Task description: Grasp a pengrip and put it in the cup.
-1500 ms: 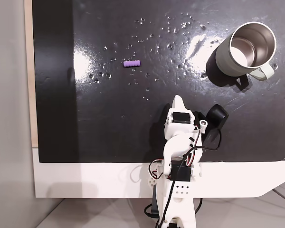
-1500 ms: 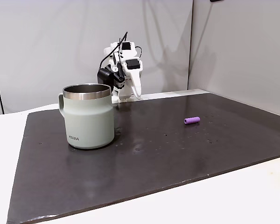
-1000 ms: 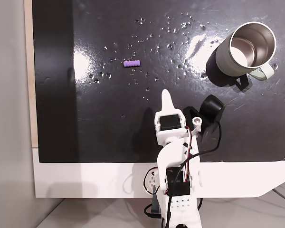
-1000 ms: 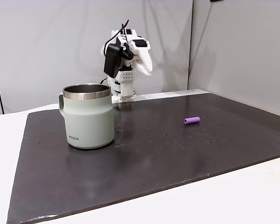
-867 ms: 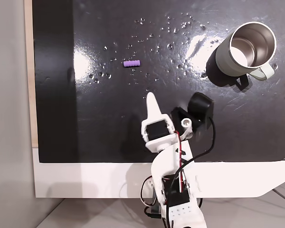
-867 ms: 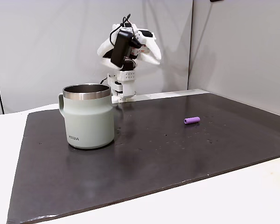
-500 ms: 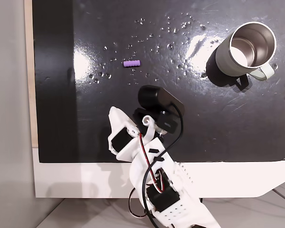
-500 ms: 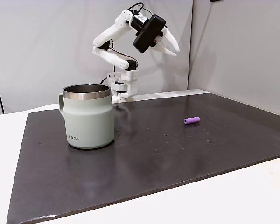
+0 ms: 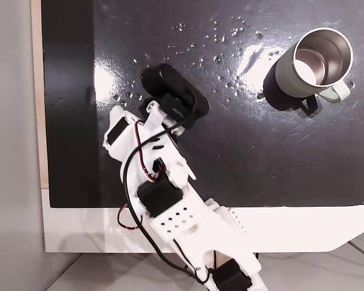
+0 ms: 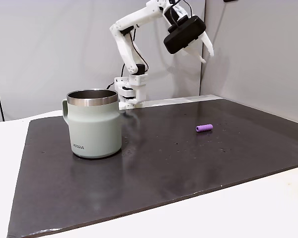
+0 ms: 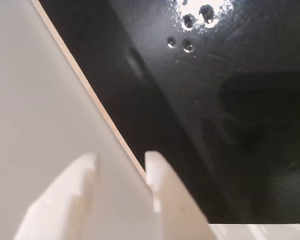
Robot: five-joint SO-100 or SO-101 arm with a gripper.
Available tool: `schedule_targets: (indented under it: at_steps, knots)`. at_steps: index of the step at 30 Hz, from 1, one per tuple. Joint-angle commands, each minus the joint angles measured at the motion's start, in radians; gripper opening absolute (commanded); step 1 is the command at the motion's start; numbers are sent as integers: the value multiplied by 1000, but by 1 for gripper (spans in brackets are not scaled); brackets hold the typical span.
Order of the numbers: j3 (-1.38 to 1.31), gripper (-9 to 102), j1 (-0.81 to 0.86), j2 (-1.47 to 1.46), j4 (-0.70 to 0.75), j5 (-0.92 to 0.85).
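Gripper (image 10: 206, 49) hangs high above the dark surface (image 10: 188, 158), fingers slightly parted, holding nothing. Pengrip (image 10: 204, 128) lies well below it in the side fixed view, long axis roughly across that view. Cup (image 10: 93, 122) stands well apart. In the top-down fixed view, the arm covers the pengrip.

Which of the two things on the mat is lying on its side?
The small purple grip. It lies flat on the dark mat, while the grey-green mug stands upright, mouth up.
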Motion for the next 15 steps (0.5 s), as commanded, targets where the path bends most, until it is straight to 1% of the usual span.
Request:
schedule_targets:
  at_steps: [1,4,9,15]
  knots:
    - [-212,14,-3,-147,58,71]
    - [-324,18,11,-258,100,147]
    - [-471,20,41,-417,146,267]
    - [-601,27,117,-571,198,380]
